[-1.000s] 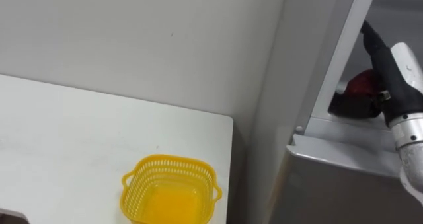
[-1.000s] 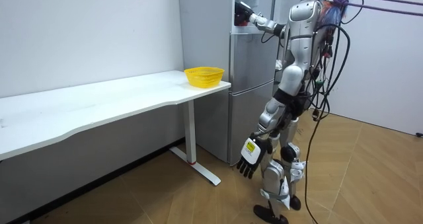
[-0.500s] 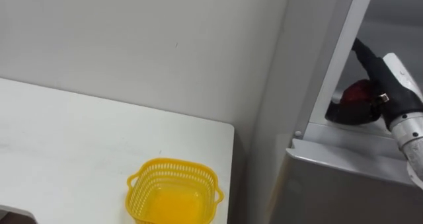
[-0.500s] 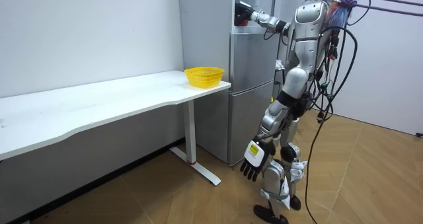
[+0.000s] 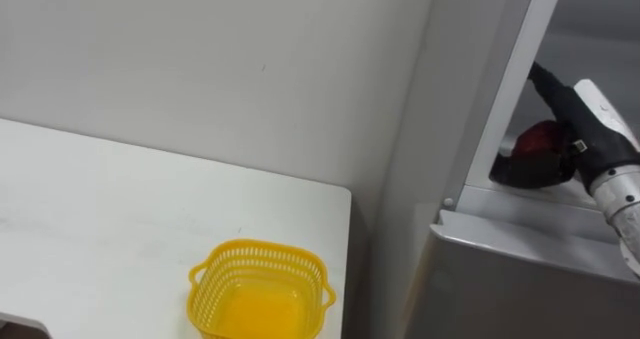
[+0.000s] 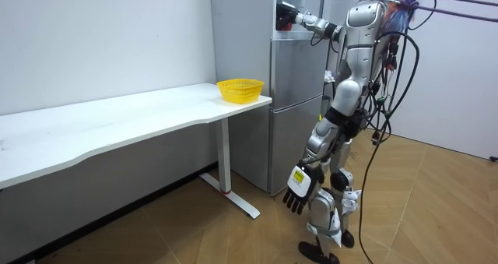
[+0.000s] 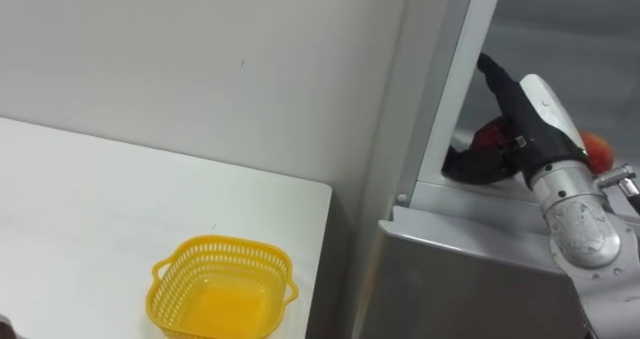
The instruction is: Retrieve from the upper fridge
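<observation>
A red fruit (image 5: 541,137) lies on the shelf of the open upper fridge compartment (image 5: 560,194). My right hand (image 5: 580,119) reaches in from the right, with dark fingers stretched out straight above the fruit and the thumb under its front. In the right eye view the same red fruit (image 7: 491,137) sits in the right hand (image 7: 528,114), and a second reddish fruit (image 7: 598,151) lies behind the wrist. Seen from the room, I stand upright at the fridge (image 6: 296,108), right hand (image 6: 289,16) raised into it. My left hand (image 6: 296,189) hangs open beside my thigh.
A yellow mesh basket (image 5: 260,249) stands empty near the right end of the white table (image 5: 90,209), close to the fridge's side. The shut lower fridge door (image 5: 510,279) is below the shelf. The basket (image 6: 240,89) and the long table (image 6: 117,117) stand along the wall.
My body has straightened slightly and the hanging left hand has swung a little toward the room view's right. The right hand stays open around the red fruit inside the fridge.
</observation>
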Robot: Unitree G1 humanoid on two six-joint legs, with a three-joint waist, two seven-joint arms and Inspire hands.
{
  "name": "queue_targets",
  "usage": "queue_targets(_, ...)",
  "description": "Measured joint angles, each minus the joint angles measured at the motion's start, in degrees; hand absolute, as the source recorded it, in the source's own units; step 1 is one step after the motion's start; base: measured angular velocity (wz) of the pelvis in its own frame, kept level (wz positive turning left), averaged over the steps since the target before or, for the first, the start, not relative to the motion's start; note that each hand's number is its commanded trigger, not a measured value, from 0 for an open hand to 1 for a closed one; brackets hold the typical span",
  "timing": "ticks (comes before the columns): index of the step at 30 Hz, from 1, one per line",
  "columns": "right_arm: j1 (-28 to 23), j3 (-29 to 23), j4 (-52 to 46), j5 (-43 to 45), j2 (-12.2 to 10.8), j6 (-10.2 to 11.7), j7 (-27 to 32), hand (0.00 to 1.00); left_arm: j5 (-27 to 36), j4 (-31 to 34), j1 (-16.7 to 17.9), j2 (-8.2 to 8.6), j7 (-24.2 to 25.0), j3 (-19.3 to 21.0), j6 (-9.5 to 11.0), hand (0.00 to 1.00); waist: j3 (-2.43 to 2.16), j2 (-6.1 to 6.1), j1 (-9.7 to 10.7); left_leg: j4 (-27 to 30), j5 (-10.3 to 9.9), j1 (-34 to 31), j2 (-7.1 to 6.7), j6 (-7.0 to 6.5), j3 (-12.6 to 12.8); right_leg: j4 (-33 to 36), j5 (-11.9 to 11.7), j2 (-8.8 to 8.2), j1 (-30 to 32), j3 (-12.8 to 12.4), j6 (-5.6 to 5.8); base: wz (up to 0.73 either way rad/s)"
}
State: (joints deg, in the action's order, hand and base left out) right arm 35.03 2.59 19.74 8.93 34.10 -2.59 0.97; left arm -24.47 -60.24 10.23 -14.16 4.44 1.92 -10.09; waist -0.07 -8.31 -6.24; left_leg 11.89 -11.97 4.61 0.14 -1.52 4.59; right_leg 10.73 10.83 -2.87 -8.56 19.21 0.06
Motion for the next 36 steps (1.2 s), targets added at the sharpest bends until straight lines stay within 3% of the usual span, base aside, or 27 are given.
queue_targets(11,0.37,0.03,0.96,1.59,0.15,-0.28,0.23,0.00,-0.05,0.17,-0.06,-0.07,-0.20,-0.44,-0.03,0.00,0.00,0.06,0.14,0.26,-0.01,-0.07,0.00,-0.01,-0.12,-0.07,-0.01,0.03,-0.17,0.55,-0.01,0.01)
queue_targets(21,0.36,2.41,-1.42,12.23,-0.52,-0.50,8.70,0.00,0.01,-0.08,-0.56,-0.25,-0.80,-1.19,0.22,0.00,-0.13,0.85,-0.30,0.72,0.18,-1.42,-0.03,-0.08,-0.02,0.06,-0.23,0.13,1.20,-0.07,-0.37,-0.01)
queue_targets(27,0.36,3.61,-1.90,15.15,-0.53,-0.40,12.92,0.00,0.06,0.00,-0.64,-0.67,-1.49,-2.25,1.48,0.00,-0.25,0.35,-0.23,0.69,0.21,-1.79,-0.01,-0.07,-0.03,0.03,-0.24,0.25,1.51,-0.06,-0.38,0.00)
queue_targets(31,0.36,3.70,-1.84,16.64,-0.53,0.39,15.34,0.00,0.06,0.01,-0.71,-0.90,-1.48,-2.24,2.15,0.00,0.13,-0.14,-0.29,0.70,0.21,-1.96,0.00,-0.07,-0.03,-0.01,-0.24,0.25,1.68,-0.09,-0.39,0.00)
queue_targets(36,0.35,3.80,-1.83,16.68,-0.53,0.59,16.82,0.00,0.09,0.01,-0.72,-0.93,-1.24,-2.24,2.63,0.00,0.15,-0.42,-0.15,0.62,0.20,-2.02,0.03,-0.08,-0.01,-0.04,-0.24,0.11,1.74,-0.07,-0.38,0.00)
